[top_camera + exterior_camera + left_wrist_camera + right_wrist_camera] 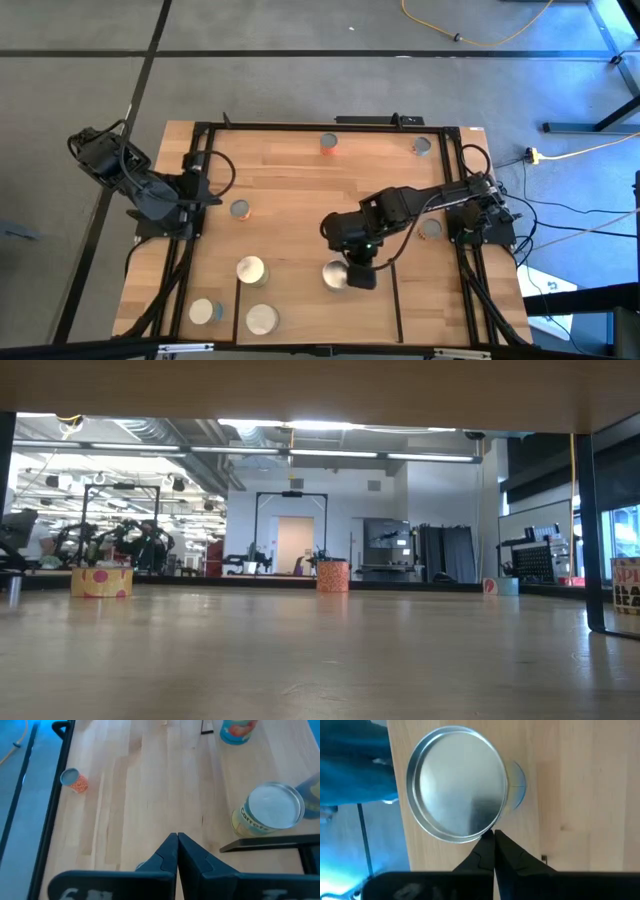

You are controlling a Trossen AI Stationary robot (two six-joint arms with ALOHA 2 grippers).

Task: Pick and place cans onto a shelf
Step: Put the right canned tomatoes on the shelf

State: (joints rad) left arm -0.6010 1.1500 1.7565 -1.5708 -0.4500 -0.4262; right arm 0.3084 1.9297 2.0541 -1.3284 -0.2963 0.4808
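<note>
High view shows the right pincer (357, 272) reached out over the front middle of the wooden surface (300, 190), directly beside a silver-topped can (335, 274) which stands inside the shelf (380, 300), the light panel edged by thin black bars at the front. In the right wrist view the two fingers of this pincer are pressed together, tip to tip, and their point sits at the rim of the can's metal lid (456, 790), not around it; so the can is not held, and I judge that it does not yet stand where it should be. Three more cans, one cream-topped (250, 270), one pale (262, 319) and one grey (203, 311), are grouped at the front left, near the shelf's left bar. Other cans are well apart on the surface: one with an orange side at the back (329, 144), one grey at the back right (422, 146), one at the left middle (240, 209), and one beside the right arm's base (430, 229). These, I think, wait for their turn. The left pincer (177, 851) is also closed and empty, resting at the left edge. Around the surface is grey floor with cables, and the low view looks into a large lit hall.
</note>
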